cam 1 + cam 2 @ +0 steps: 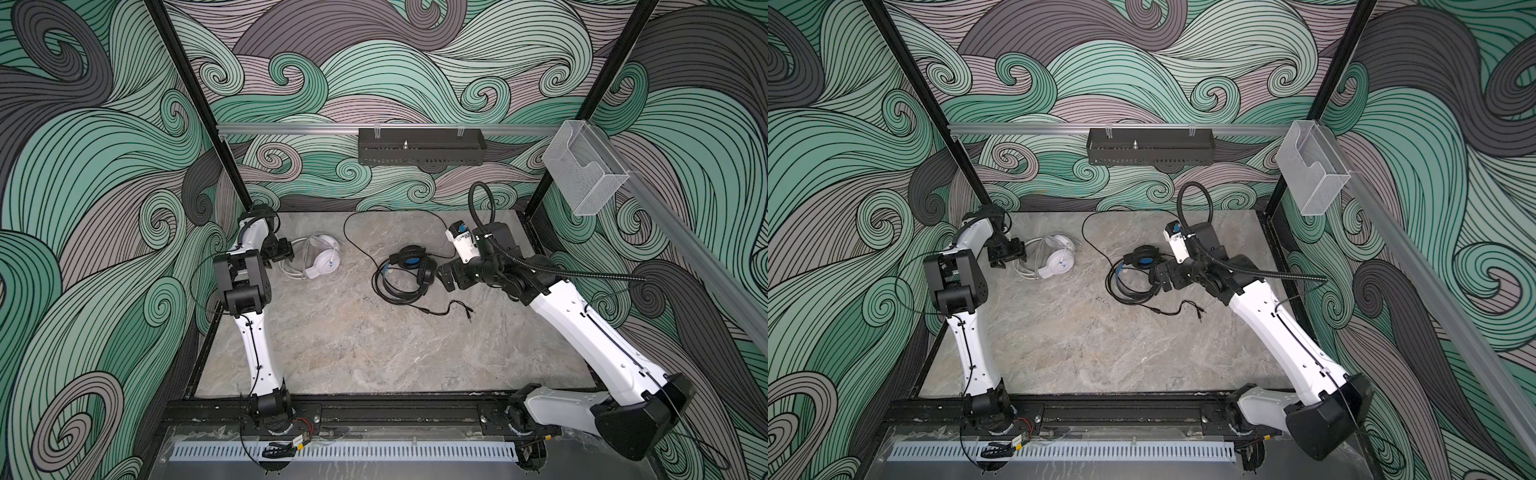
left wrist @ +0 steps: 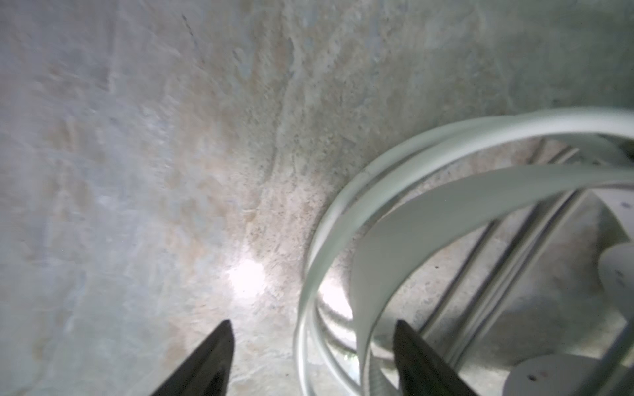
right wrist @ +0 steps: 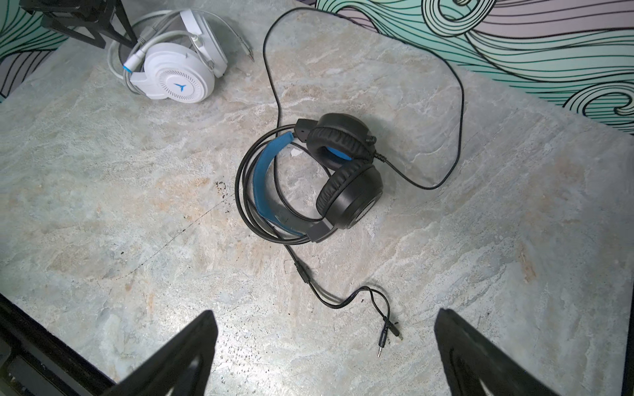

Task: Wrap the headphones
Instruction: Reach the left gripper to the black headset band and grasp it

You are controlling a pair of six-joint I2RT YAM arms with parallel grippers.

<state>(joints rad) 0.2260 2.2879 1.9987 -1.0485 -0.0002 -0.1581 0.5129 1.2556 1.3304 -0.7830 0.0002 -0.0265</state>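
Lying on the marble table (image 1: 332, 345), the white headset (image 1: 323, 261) sits just beside the left gripper (image 2: 312, 324), jaws apart; the black headset (image 1: 409, 266) lies near the right gripper (image 3: 326, 312), jaws wide, empty.

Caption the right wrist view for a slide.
Open right tool faces black headphones with loosely looped cable; white headphones lie beyond.

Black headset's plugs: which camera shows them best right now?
The right wrist view: the plugs lie close, sharp and unobstructed on the table. Both top views show the plugs only as tiny dark specks. The left wrist view misses them, showing the white headset instead.
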